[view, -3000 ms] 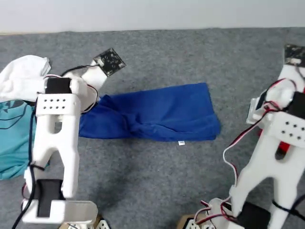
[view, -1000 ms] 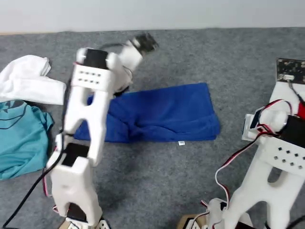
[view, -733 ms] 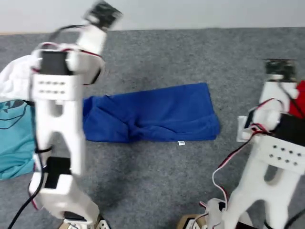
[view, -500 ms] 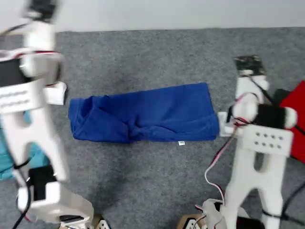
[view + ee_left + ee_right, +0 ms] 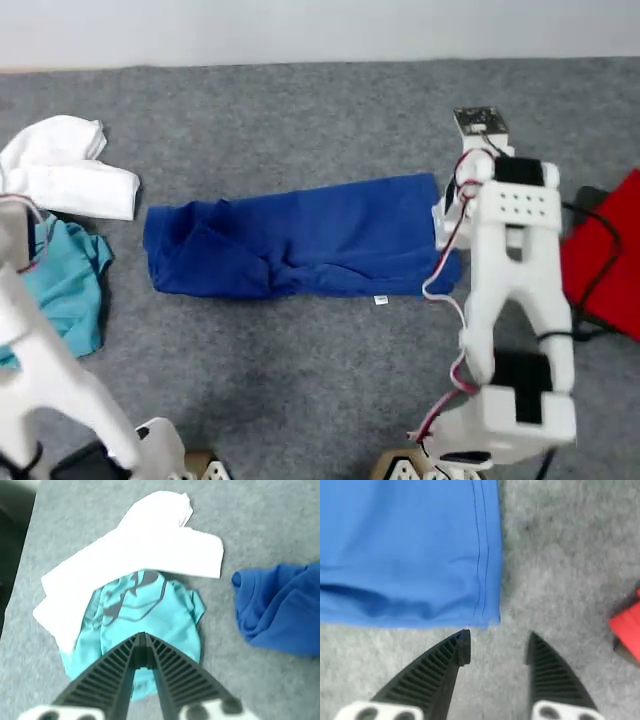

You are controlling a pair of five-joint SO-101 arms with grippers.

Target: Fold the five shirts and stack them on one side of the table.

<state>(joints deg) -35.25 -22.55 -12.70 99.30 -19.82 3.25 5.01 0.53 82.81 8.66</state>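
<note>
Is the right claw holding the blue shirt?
No, the right gripper is open and empty over the grey table, just beside the blue shirt and its edge.

Grey carpeted bench (image 5: 300,110) carries: blue shirt (image 5: 300,240), centre; white shirt (image 5: 65,170), 10 o'clock, overlapping teal shirt (image 5: 65,285), 9 o'clock; red shirt (image 5: 605,250), 3 o'clock edge.

Right pincer (image 5: 499,636) agape (left pincer (image 5: 141,638) closed).

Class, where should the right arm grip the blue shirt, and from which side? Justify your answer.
Probably the stitched hem corner of the blue shirt, approached from the right arm's own side. That edge lies flat, straight and free, just ahead of the open right gripper.
</note>
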